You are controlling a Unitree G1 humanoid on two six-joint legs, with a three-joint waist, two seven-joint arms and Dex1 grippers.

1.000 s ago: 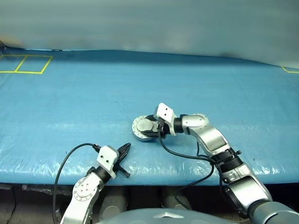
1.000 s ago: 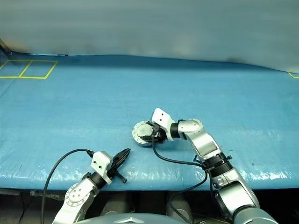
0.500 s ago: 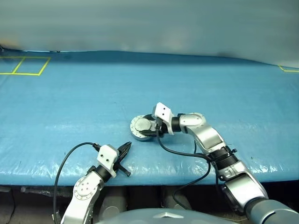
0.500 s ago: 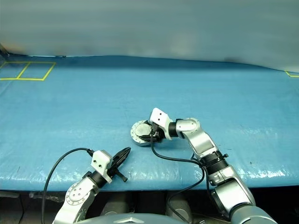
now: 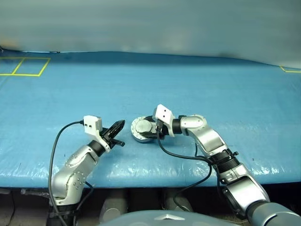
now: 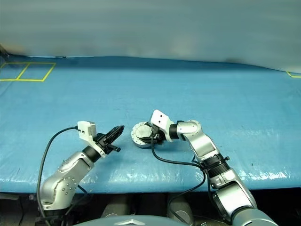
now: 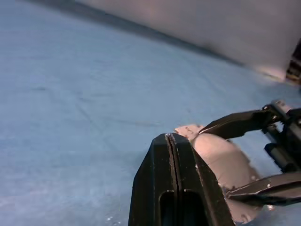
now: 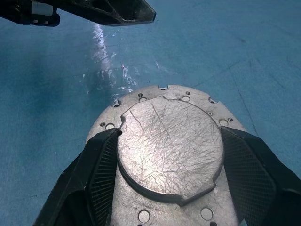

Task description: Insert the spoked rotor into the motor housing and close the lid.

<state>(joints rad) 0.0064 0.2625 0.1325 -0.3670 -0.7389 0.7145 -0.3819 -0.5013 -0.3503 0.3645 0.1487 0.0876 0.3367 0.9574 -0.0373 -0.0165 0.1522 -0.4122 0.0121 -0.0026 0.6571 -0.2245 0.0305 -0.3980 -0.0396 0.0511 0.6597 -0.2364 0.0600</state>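
On the blue counter [image 5: 197, 84], lid [image 8: 169, 146] down on motor housing [image 5: 142, 129]; right gripper [image 8: 164, 155] jaws clamp its raised centre circle. Left gripper [image 5: 121, 124] just beside it, jaws pressed together.

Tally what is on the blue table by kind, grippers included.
Motor housing with lid shut: 1
Grippers: 2, the left gripper shut and empty beside the housing, the right gripper around the housing's raised lid
Total: 3
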